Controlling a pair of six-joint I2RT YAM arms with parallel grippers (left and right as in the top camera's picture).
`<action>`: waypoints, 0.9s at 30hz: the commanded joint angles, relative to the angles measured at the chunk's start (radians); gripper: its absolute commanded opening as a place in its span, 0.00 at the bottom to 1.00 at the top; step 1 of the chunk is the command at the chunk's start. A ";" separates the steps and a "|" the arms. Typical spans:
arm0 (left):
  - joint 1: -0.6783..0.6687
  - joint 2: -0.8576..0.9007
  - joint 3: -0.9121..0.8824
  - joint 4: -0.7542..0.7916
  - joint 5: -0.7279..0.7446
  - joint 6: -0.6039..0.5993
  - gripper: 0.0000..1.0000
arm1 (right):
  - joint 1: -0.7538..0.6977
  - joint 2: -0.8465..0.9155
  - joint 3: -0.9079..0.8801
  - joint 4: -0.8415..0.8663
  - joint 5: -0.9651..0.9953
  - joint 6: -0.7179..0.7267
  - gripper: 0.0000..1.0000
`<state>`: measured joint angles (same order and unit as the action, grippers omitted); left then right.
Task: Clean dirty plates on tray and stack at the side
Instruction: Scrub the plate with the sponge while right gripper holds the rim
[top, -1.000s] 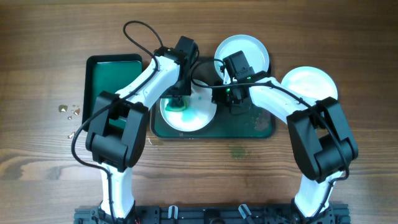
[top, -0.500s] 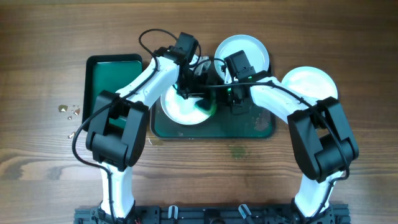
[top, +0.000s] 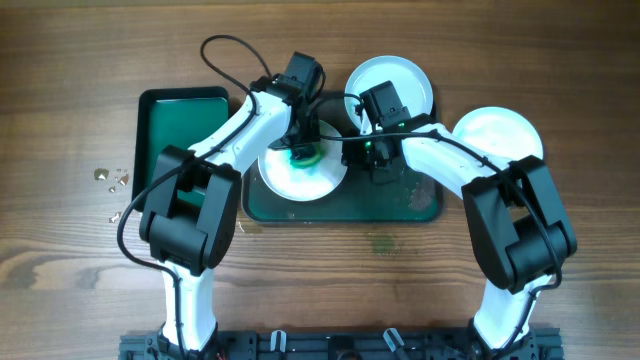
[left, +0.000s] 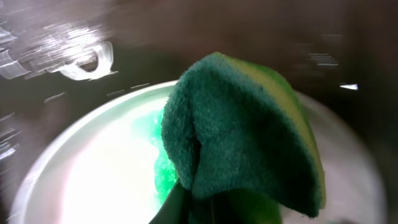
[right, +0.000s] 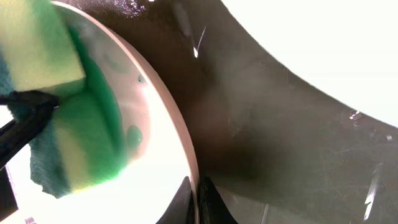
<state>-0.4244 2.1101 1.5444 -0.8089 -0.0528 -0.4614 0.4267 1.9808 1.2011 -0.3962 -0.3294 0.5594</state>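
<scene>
Two grips shown: left gripper (top: 301, 150) pinches the soft sponge (left: 242, 143); right gripper (right: 194, 191) clamps the stiff, probably slippery plate (top: 305, 183) by its rim.

**White arms, black joints**

Your left arm (top: 232, 128) and right arm (top: 445, 158) match: white links between bulky black joint housings (top: 180, 215), with a black camera box (top: 302, 72) at each wrist. A black cable (top: 222, 48) loops off the left arm. Your right gripper (right: 194, 183) has thin black fingers (right: 211, 205).
</scene>
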 joint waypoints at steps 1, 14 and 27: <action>0.007 0.011 -0.005 -0.088 -0.173 -0.128 0.04 | -0.002 0.020 0.011 0.007 0.003 0.013 0.04; 0.008 0.010 -0.005 -0.228 0.405 0.283 0.04 | -0.002 0.020 0.011 0.010 -0.002 0.013 0.04; 0.008 0.010 -0.005 0.082 0.163 0.146 0.04 | -0.002 0.020 0.011 0.006 -0.008 0.011 0.04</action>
<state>-0.4107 2.1105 1.5436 -0.7494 0.2741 -0.2306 0.4263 1.9808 1.2011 -0.3958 -0.3317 0.5598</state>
